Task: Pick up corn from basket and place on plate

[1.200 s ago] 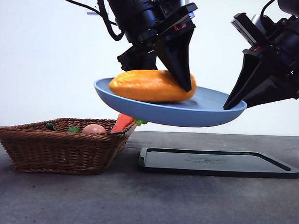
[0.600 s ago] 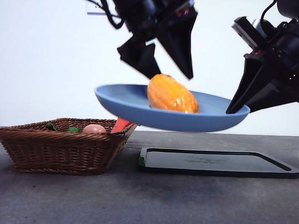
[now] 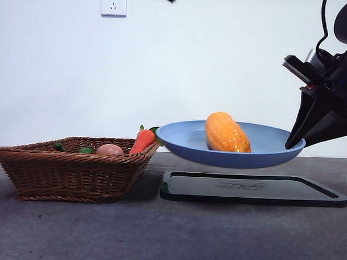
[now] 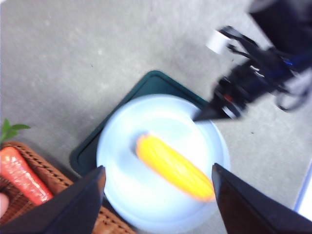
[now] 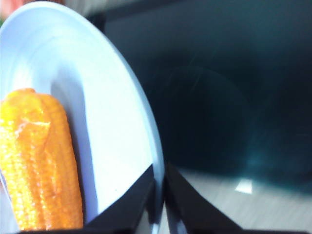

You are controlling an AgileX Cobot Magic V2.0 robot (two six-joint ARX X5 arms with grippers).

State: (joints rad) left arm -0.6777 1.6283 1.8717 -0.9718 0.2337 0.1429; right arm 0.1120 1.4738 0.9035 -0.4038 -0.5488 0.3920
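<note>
Orange corn on lifted blue plate

Wicker basket (image 3: 69,167) sits lower left of the front view, holding egg (image 3: 109,150) and carrot (image 3: 142,141). Centre: corn (image 3: 227,133) lies on the plate (image 3: 184,143), held in the air above the black tray (image 3: 308,196). Right edge: right gripper (image 5: 160,192) pinches the plate rim. Left gripper (image 4: 158,176) is high above, jaws wide, empty.

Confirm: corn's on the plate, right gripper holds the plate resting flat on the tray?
Not resting. The front view shows the plate held clear above the tray by the right gripper, with the corn on it.
</note>
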